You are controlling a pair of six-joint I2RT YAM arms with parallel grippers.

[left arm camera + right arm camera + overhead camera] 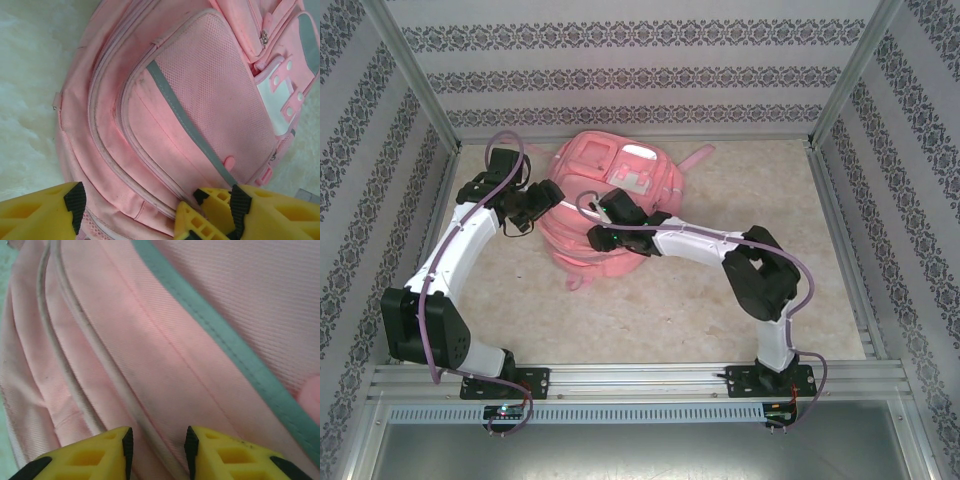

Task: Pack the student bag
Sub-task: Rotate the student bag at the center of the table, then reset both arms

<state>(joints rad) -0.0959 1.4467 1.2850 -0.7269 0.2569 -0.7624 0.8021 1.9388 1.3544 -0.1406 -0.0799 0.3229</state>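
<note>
Student bag (578, 170) — pink fabric, grey reflective stripe (186, 114), mesh pocket (220, 85), white patches (275, 100)

Both arms (470, 240) reaching forward, left gripper (137, 212) with jaws spread wide, right gripper (158, 447) narrowly parted (yellow fingers (225, 457))

The bag (582, 160) blocks the desk's (760, 190) far middle; I can pass over bare desk right of it and nearer me; walls (920, 150) close both sides.
</note>
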